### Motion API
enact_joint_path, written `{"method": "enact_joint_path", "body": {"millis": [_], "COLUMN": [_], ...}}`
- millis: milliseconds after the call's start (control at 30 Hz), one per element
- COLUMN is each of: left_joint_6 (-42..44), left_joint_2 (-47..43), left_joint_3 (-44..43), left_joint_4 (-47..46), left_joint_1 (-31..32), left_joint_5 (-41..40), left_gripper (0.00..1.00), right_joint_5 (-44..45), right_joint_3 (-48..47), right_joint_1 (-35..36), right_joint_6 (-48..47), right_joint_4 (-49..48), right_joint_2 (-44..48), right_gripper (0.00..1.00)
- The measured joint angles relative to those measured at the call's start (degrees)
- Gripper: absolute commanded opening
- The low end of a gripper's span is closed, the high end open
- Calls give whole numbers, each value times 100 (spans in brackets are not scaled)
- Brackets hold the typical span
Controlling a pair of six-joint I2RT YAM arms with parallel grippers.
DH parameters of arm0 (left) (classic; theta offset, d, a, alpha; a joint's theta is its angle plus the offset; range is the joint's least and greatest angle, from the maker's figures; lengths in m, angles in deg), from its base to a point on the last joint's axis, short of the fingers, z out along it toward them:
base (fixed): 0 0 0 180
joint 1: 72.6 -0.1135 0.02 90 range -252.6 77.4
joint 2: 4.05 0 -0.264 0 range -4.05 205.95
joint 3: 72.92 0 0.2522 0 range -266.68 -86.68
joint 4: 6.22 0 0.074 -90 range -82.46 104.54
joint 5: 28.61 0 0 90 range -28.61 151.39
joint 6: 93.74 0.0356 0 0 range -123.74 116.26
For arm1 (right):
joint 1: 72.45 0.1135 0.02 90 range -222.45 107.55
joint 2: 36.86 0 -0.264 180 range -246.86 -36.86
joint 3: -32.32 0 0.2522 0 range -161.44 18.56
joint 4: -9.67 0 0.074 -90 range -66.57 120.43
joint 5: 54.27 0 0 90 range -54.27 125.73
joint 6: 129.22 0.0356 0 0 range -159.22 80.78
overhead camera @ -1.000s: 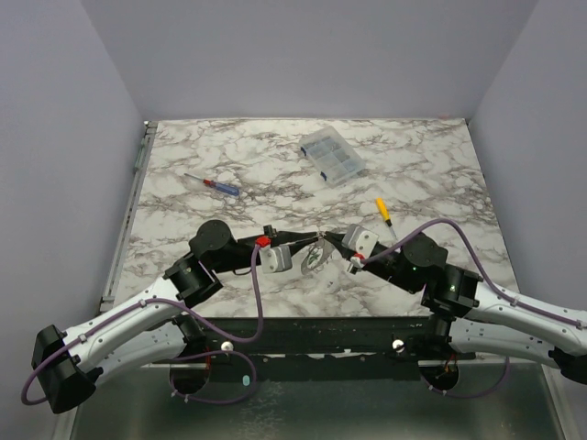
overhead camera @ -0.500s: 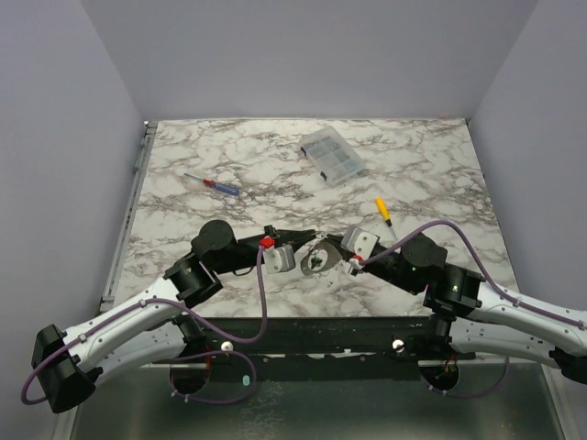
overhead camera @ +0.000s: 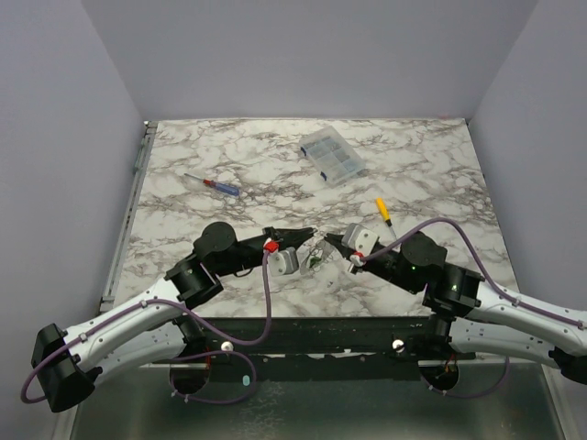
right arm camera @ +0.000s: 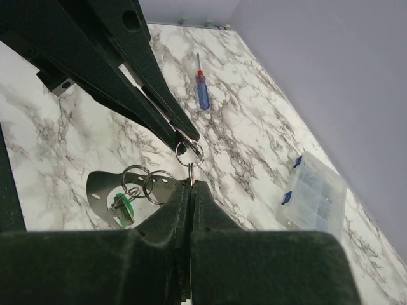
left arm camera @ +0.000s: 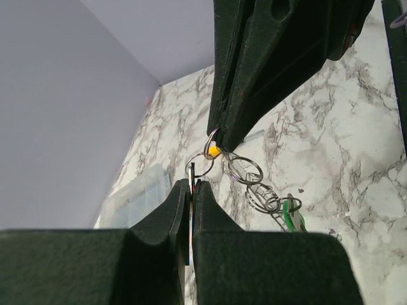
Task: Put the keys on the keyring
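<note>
My two grippers meet tip to tip above the near middle of the table. My left gripper (overhead camera: 308, 233) (left arm camera: 193, 184) is shut on a thin keyring seen edge-on. My right gripper (overhead camera: 326, 240) (right arm camera: 191, 182) is shut on a second small keyring (left arm camera: 202, 166) linked to the first. More linked rings (left arm camera: 245, 171) (right arm camera: 159, 185) hang below them. They carry the keys (overhead camera: 315, 258), among them one with a green head (left arm camera: 291, 215) (right arm camera: 121, 204), and a grey strap loop (right arm camera: 98, 190). The silvery keys are too small to tell apart.
A yellow-handled screwdriver (overhead camera: 382, 211) lies right of the grippers. A blue and red screwdriver (overhead camera: 213, 184) (right arm camera: 201, 89) lies at the left. A clear compartment box (overhead camera: 331, 156) (right arm camera: 311, 190) stands at the back. Grey walls close in the table's sides.
My left gripper's tip has barely moved, still close to the right gripper's tip. The hanging cluster of rings and keys has swung slightly below them. Both grippers stay shut.
</note>
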Motion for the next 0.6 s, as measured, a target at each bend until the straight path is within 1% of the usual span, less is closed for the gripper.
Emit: {"method": "enact_joint_path", "body": {"millis": [100,167,300,400,500,600], "left_joint_6": [105,223,529,734,837,881], "left_joint_2": [-42,-98,-203,-243,-243,-240], "left_joint_3": [52,103,256,319,328,328], "left_joint_4": [4,11,17,42,70,68], "left_joint_1": [17,26,26,9,-9,-17], "left_joint_5": [-83,-129,-177,-319,-470,-616], "left_gripper": [0,0,0,0,0,0], "right_joint_5": [-26,-44,-57,-55,-52,-31], "right_joint_3": [0,0,0,0,0,0], "right_joint_1": [0,0,0,0,0,0], "right_joint_6": [24,50,98,146,157,195], "right_joint_4": [-17,-28,-55,-52,-52,-55], "right_joint_2": [-55,-114,-214,-247,-262,-243], "right_gripper": [2,7,28,40,47,50]}}
